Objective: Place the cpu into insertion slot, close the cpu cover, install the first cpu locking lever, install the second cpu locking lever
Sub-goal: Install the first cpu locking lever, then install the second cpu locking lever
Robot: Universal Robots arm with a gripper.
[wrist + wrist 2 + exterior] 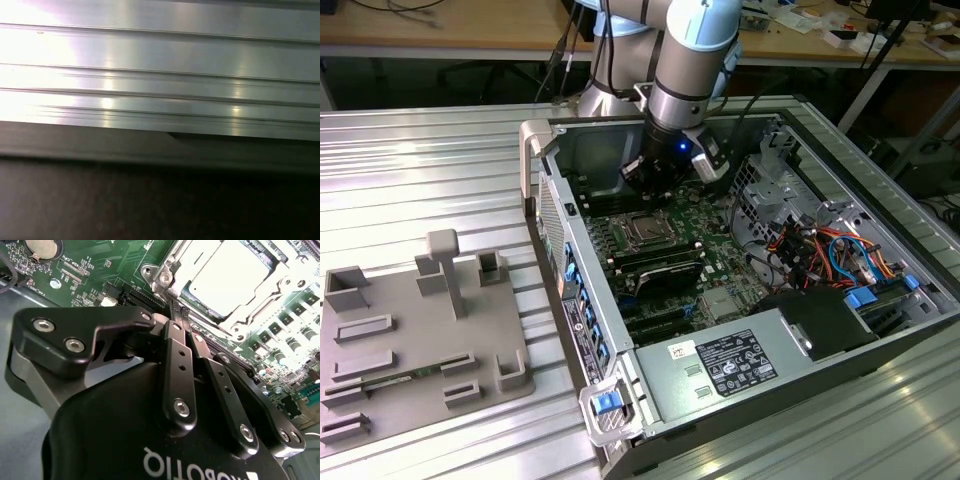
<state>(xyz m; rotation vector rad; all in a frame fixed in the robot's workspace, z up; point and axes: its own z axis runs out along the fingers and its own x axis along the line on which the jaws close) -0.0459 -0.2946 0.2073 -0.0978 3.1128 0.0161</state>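
Exterior view, left to right: grey fixture tray point(420, 340) with empty holders sits on the ribbed aluminium counter point(420, 160), well apart from the work. Next, the open PC case point(740, 300), motherboard point(705, 225) exposed, PSU point(720, 365) at the near end, cable bundle point(825, 250) toward the exterior view's right. Gripper point(655, 172) hangs just above the board, beside the insertion slot point(645, 230). Second wrist view: cpu point(227, 272) already lies in the slot, silver top up, cpu cover point(175, 270) down around it as a frame. Jaws are pressed together, pinching nothing that I can see; the tips sit at the socket's corner by a thin locking lever point(176, 310), contact unclear. So placing and cover look done; levers look like the step in hand. Risks: pressed-together tips slipping off the thin lever and skating onto the board components or memory slots point(660, 262) just beside. Lever missing its hook leaves the cover unclamped. Pushing down off-line could load the cover unevenly and stress the cpu or the contacts below. Case wall is near the wrist, so a wide swing may clip it.
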